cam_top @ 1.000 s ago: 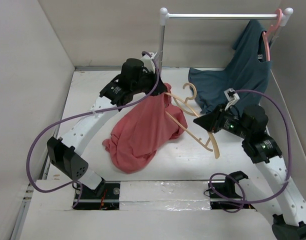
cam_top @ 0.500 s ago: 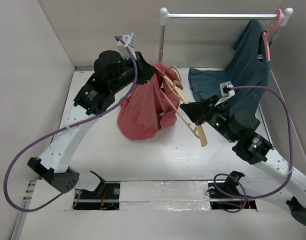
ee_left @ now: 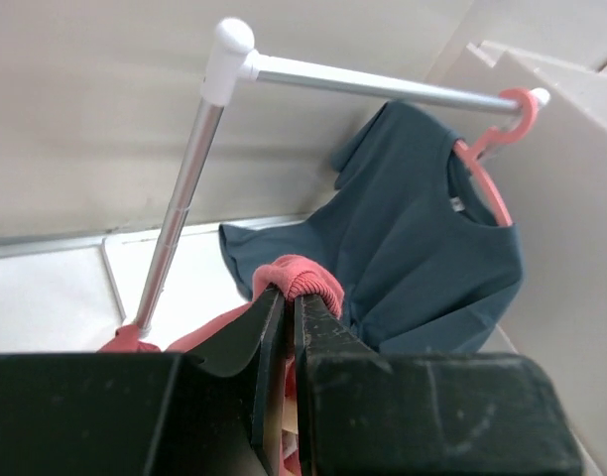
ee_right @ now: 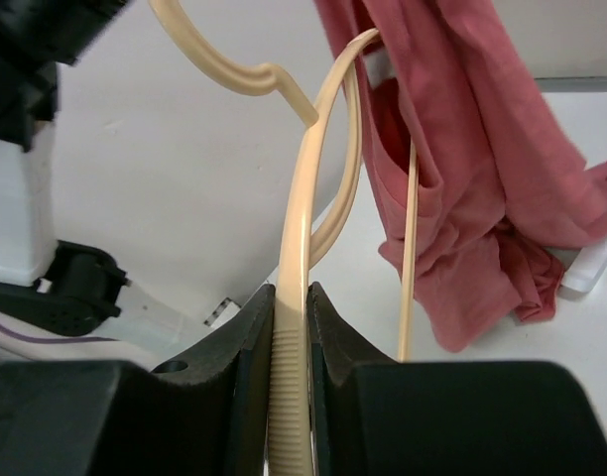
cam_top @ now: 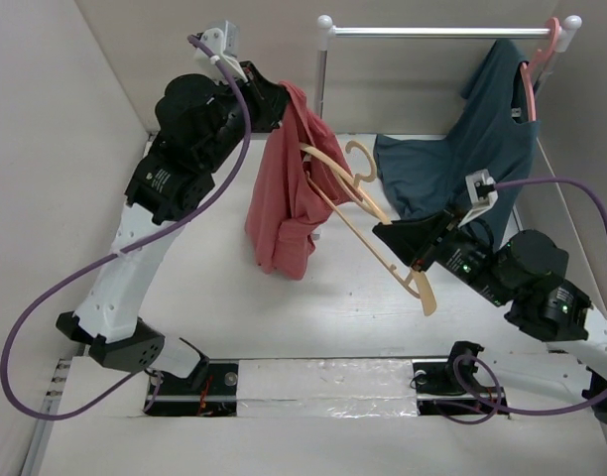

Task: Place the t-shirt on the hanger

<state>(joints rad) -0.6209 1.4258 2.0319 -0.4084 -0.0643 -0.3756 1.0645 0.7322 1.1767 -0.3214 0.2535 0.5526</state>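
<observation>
Starting with the top view: left gripper (cam_top: 281, 97) is raised high near the rail (cam_top: 437, 32), clenched on the top edge of the red t-shirt (cam_top: 284, 193). A second ago the shirt lay heaped on the table (cam_top: 353, 317); now it hangs full length, hem near the surface. Whether it touches, I cannot tell. Right gripper (cam_top: 411, 246) is clamped on the lower arm of the wooden hanger (cam_top: 368, 203). The hanger slants up to the left, its far arm disappearing behind the red cloth. A blue shirt (cam_top: 462, 159) hangs on a pink hanger (cam_top: 533, 84) at the rail's right end.

Left wrist view: jaws pressed together on a rolled hem of the t-shirt (ee_left: 299, 276). Blue shirt (ee_left: 423, 228) and rail (ee_left: 373, 87) sit beyond.

Right wrist view: jaws pinching the hanger (ee_right: 305, 169) arm, hook curling off upper left. The far tip meets the t-shirt (ee_right: 462, 149) at a fold, apparently entering an opening.

Judgement: lifting has opened the shirt out for threading. One hanger arm seems started inside, while the other shoulder is not yet dressed.
</observation>
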